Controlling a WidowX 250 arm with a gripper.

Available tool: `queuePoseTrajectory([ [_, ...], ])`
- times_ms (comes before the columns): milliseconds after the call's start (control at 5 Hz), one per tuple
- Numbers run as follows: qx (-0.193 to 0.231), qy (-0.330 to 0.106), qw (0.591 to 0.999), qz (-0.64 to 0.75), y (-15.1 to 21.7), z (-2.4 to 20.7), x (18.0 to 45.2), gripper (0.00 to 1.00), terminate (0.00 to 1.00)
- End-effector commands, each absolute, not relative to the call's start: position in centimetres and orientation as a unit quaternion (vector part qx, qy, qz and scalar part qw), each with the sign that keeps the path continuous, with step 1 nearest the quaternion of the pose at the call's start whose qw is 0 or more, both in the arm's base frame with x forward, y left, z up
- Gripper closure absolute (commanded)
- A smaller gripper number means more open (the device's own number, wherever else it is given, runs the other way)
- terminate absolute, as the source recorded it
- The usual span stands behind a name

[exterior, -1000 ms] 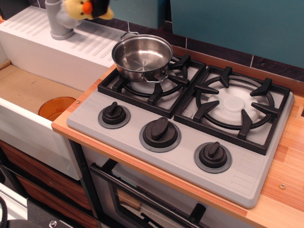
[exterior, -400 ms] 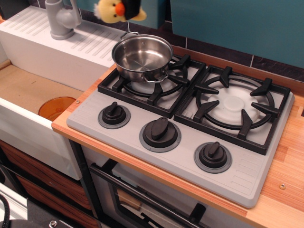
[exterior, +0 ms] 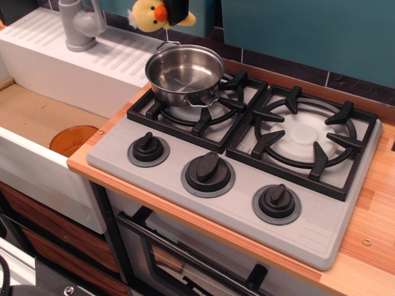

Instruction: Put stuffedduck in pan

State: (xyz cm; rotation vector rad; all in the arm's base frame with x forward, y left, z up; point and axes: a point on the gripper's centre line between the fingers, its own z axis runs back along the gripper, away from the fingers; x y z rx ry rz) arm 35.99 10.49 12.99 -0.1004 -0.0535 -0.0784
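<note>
The stuffedduck (exterior: pixel 150 15), yellow plush with an orange beak, hangs in the air at the top edge of the view, up and to the left of the pan and behind it. My gripper (exterior: pixel 176 11) is a dark shape shut on the duck's right side; most of it is cut off by the top edge. The pan (exterior: pixel 185 74), a shiny steel pot with two side handles, stands empty on the left burner of the stove (exterior: pixel 234 160).
A grey faucet (exterior: pixel 79 24) stands on the white sink unit (exterior: pixel 92 68) at the left. An orange disc (exterior: pixel 73 139) lies in the sink basin. Three black knobs (exterior: pixel 208 172) line the stove front. A teal wall panel (exterior: pixel 308 31) is behind.
The gripper has carried the duck to the right, from over the faucet to a spot near the pan's back left rim. The pan has not moved.
</note>
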Motion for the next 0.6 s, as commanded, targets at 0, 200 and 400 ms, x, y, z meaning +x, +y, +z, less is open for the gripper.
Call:
queuePoseTrajectory([
  [0, -0.035, -0.054, 0.996, -0.058, 11.51, 14.52, 36.08, 0.00, 0.00],
  [200, -0.032, -0.056, 0.996, -0.060, 11.81, 14.36, 36.15, 0.00, 0.00],
  [400, -0.028, -0.069, 0.994, -0.075, 12.23, 14.59, 36.07, 0.00, 0.00],
])
